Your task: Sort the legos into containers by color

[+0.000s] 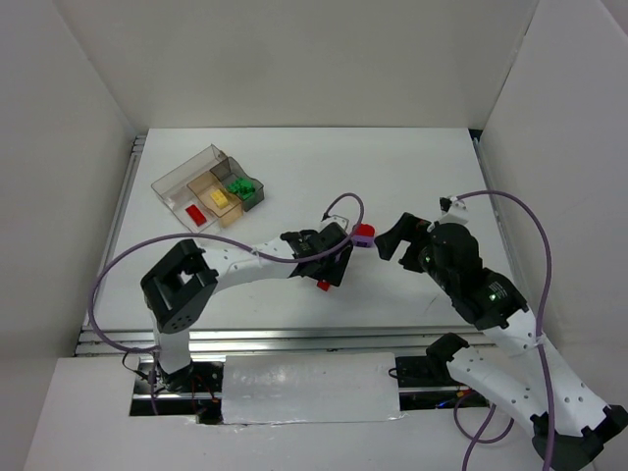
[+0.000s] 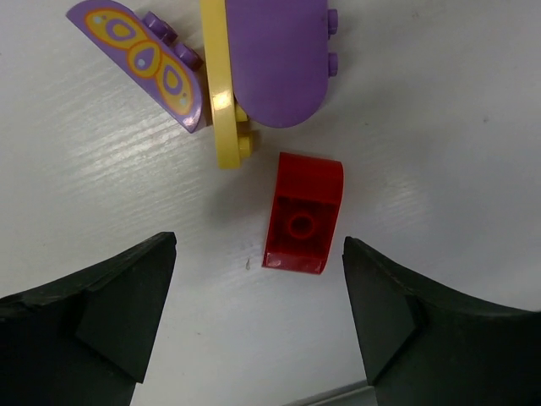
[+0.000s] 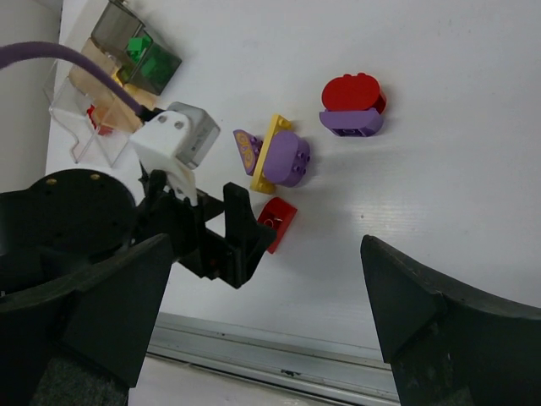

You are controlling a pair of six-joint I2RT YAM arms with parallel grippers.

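Observation:
A small red brick (image 2: pixel 303 224) lies on the white table just ahead of my left gripper (image 2: pixel 258 288), which is open and empty, its jaws wide on either side. The brick also shows in the top view (image 1: pixel 322 286). Beyond it lie a purple butterfly piece (image 2: pixel 144 63), a yellow plate (image 2: pixel 221 85) and a purple rounded brick (image 2: pixel 275 59), touching each other. A red-and-purple stack (image 3: pixel 352 106) lies apart to the right. My right gripper (image 3: pixel 266 283) is open and empty, raised over the table right of the left gripper (image 1: pixel 329 267). The tray (image 1: pixel 177 182) holds red, yellow and green bricks.
The tray stands at the far left of the table, its compartments side by side: red (image 1: pixel 196 215), yellow (image 1: pixel 219 199), green (image 1: pixel 240 186). A metal rail (image 3: pixel 279 351) runs along the table's near edge. White walls enclose the table on three sides.

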